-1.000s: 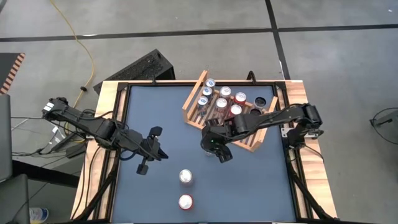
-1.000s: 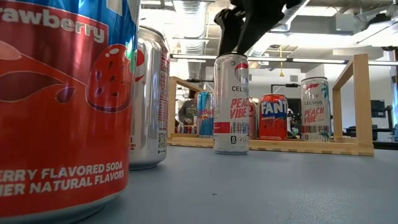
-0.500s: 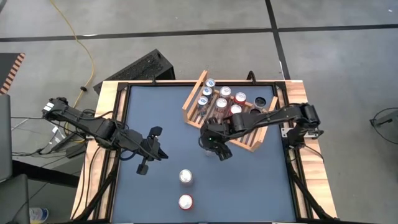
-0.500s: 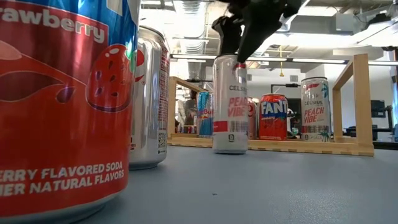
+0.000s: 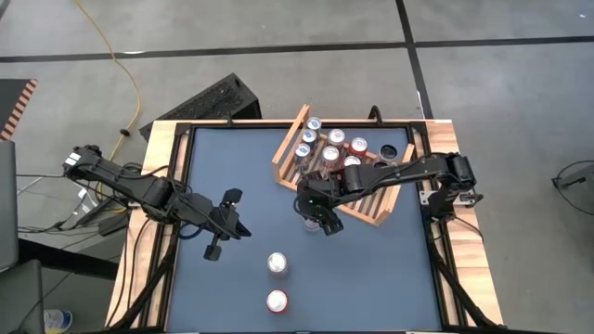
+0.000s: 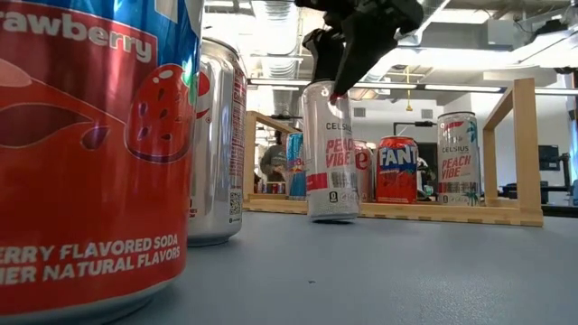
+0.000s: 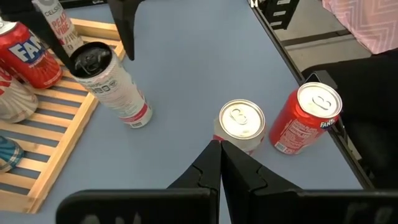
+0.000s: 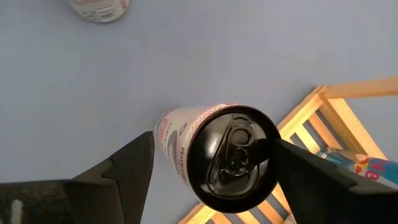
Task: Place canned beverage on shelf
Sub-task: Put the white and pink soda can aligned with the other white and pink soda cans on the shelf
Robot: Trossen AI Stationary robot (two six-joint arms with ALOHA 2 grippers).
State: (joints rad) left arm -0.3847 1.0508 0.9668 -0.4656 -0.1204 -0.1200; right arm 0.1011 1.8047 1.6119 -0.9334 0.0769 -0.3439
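From above, the right gripper (image 5: pixel 314 210) hangs over a tall white Peach Vibe can (image 5: pixel 312 223) that stands on the dark blue table (image 5: pixel 371 278) just off the near left corner of the light wooden slatted shelf (image 5: pixel 376 215). The left gripper (image 5: pixel 220 229) waits near the table's left side, fingers pressed together and holding nothing. A silver-topped can (image 5: pixel 277 263) and a red soda can (image 5: pixel 277 301) stand at the near edge, well apart from the shelf.

At table level, the tall can (image 6: pixel 330 151) leans slightly, its top tipped left while the gripper (image 6: pixel 341 59) comes down on its rim. It looks to me like a push rather than a hold, so the can could topple and roll.

From the left wrist, the closed fingers (image 7: pixel 219 167) point at the two waiting cans; the tall can (image 7: pixel 112 84) shows tilted beside the shelf rail (image 7: pixel 68 140).

From the right wrist, the two dark fingers (image 8: pixel 134 165) stand wide on either side of the can's black lid (image 8: pixel 234 158), not yet clamping it. The lid sits nearer one finger (hard to say whether it touches), so closing off-centre could shove the can into the shelf's edge or knock it over.
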